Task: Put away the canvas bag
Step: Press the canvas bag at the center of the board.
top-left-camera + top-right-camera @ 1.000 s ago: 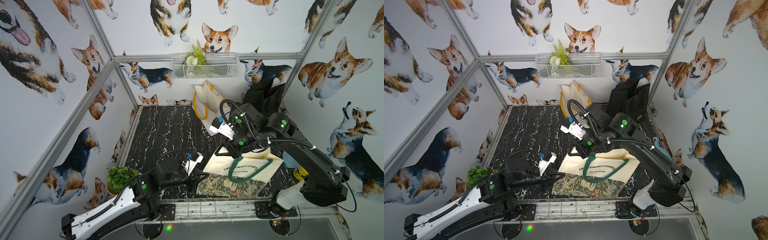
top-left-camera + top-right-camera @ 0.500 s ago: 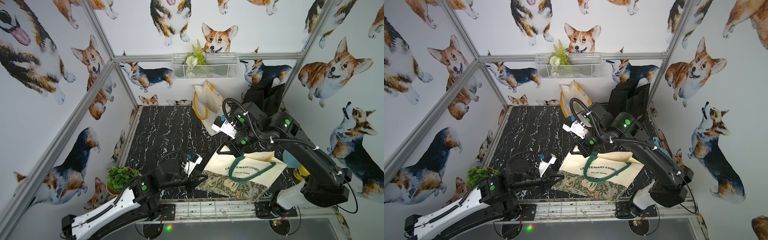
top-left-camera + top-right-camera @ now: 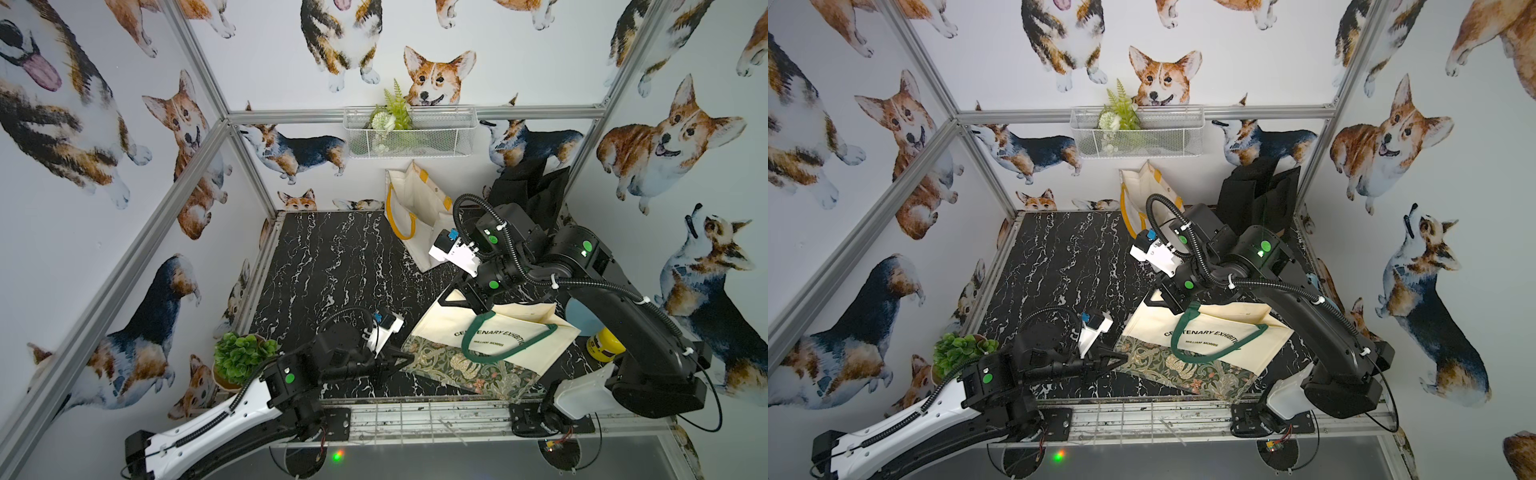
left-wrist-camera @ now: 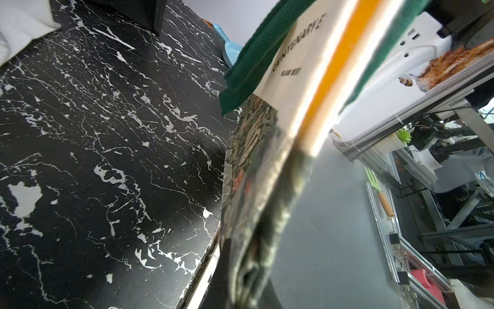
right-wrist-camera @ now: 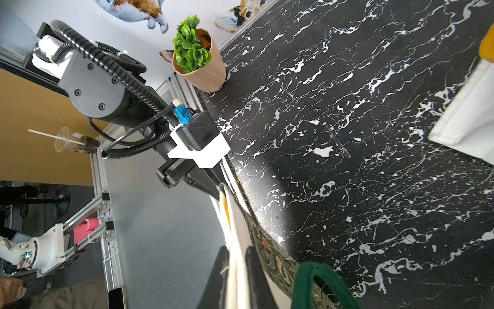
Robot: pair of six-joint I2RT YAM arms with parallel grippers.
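Observation:
The canvas bag point(image 3: 519, 324) is cream with black lettering, green handles point(image 3: 505, 353) and a floral lower panel point(image 3: 465, 370). It hangs stretched above the front right of the black marble table point(image 3: 332, 257), seen in both top views. My left gripper point(image 3: 406, 358) is shut on the floral corner, and that fabric fills its jaws in the left wrist view point(image 4: 247, 278). My right gripper point(image 3: 471, 299) is shut on the bag's cream top edge point(image 5: 235, 256), with a green handle point(image 5: 315, 281) beside it.
A second cream bag with yellow handles point(image 3: 415, 216) leans on the back wall beside a black bag point(image 3: 528, 195). A wire basket point(image 3: 409, 133) hangs above them. A potted plant point(image 3: 241, 359) stands front left. A yellow container point(image 3: 602, 345) and a blue object point(image 3: 582, 320) sit at right.
The bag has drawn out a little wider between the two grippers, its right end shifting rightward. Both grippers keep their hold and have barely moved.

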